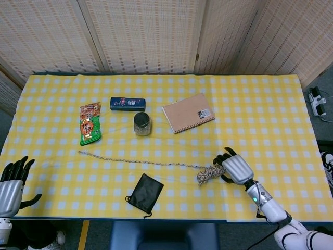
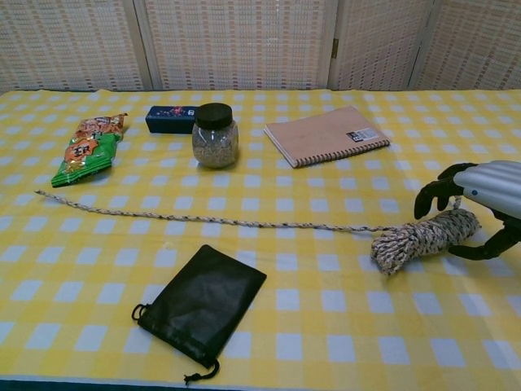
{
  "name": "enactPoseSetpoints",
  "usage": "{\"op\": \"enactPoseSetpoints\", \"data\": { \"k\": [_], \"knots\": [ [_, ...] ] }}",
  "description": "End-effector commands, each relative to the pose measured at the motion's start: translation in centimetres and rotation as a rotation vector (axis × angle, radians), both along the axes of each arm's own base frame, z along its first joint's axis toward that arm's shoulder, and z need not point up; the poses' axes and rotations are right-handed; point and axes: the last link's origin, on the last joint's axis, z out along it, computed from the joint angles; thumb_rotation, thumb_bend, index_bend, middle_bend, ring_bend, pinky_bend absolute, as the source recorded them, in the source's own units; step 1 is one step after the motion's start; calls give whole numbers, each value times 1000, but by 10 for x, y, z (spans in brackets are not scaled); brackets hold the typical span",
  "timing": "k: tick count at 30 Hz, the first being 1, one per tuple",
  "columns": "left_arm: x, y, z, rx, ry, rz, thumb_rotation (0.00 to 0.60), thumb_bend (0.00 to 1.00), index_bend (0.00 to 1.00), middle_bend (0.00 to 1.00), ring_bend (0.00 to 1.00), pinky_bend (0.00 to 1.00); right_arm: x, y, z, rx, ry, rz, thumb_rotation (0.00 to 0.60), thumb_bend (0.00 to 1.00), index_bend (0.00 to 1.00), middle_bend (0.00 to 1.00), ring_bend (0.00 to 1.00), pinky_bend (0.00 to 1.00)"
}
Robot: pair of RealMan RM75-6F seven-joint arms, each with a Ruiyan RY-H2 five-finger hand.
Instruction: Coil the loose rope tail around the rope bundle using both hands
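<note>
Chest view, lidded jar point(image 2: 215, 136) holding grains, right hand point(image 2: 480, 210) closes around rope bundle point(image 2: 424, 239)

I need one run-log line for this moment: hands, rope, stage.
right hand: fingers around bundle end, grip unclear | left hand: open, off table | tail: straight, uncoiled | stage: grasping bundle

Right robot hand point(image 1: 237, 169) seemingly closes around rope bundle point(image 1: 209, 174).

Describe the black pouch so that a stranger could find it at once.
On the yellow checked tablecloth, look at the near edge, just below the long rope tail. The black pouch lies flat there, alone: the only dark, soft item, with a drawstring.
</note>
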Motion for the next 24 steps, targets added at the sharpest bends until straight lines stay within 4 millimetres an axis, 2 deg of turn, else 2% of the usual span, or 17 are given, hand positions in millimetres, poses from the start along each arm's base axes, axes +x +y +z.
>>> {"op": "enactPoseSetpoints", "data": {
  "k": [1, 5, 10, 15, 24],
  "knots": [
    [0, 0, -1, -3, 0, 0, 600, 203, 0, 0, 0, 0, 0, 0, -1, 4, 2, 2, 600, 325, 385, 366, 339, 128],
    [0, 1, -1, -5, -1, 2, 600, 204, 0, 0, 0, 0, 1, -1, -4, 6, 4, 5, 600, 325, 413, 386, 358, 130],
    [-1, 2, -1, -6, -1, 4, 600, 203, 0, 0, 0, 0, 1, -4, -5, 11, 5, 1, 600, 332, 470, 424, 393, 183],
    [-1, 3, -1, -8, -2, -1, 600, 204, 0, 0, 0, 0, 4, -7, -7, 11, 0, 16, 600, 415, 546, 478, 445, 350],
    [9, 17, 0, -14, 1, -80, 600, 204, 0, 0, 23, 0, 7, -11, -3, 9, -13, 41, 600, 513, 662, 565, 533, 440]
  ]
}}
